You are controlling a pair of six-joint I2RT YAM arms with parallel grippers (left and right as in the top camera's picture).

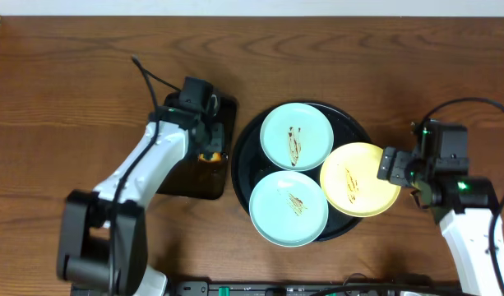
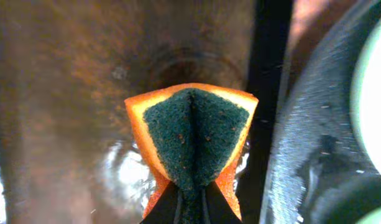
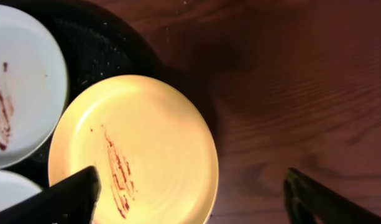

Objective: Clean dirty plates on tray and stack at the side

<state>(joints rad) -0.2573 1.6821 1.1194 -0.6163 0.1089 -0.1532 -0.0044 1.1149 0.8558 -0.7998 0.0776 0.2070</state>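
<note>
Three smeared plates lie on the round black tray (image 1: 243,152): a mint-green one (image 1: 297,136) at the back, a second mint-green one (image 1: 288,208) at the front, and a pale yellow one (image 1: 360,179) overhanging the tray's right rim. My left gripper (image 1: 207,152) is shut on an orange sponge with a dark green scouring face (image 2: 191,138), folded between the fingers over the small dark rectangular tray (image 1: 220,185). My right gripper (image 3: 193,196) is open above the yellow plate's (image 3: 153,137) right edge, one finger over the plate, the other over the wood.
Bare wood-grain tabletop (image 1: 62,99) surrounds both trays. Cables run from each arm. The black tray's rim (image 2: 302,149) lies just right of the sponge in the left wrist view.
</note>
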